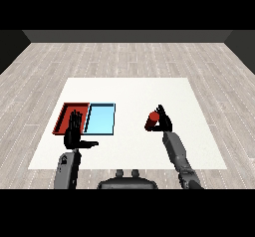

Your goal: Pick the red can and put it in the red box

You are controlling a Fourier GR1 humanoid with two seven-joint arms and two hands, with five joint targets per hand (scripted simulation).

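Red: 1 can [152,121] by right hand [163,122]; 2 trays, red tray [63,112], blue tray [101,119].

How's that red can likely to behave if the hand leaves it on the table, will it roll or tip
The red can looks like a smooth, rigid cylinder, so it probably won't flex if the right hand curls round it. It appears upright, so left as it is it may stay standing on the flat white table. Its slick-looking side might slide.
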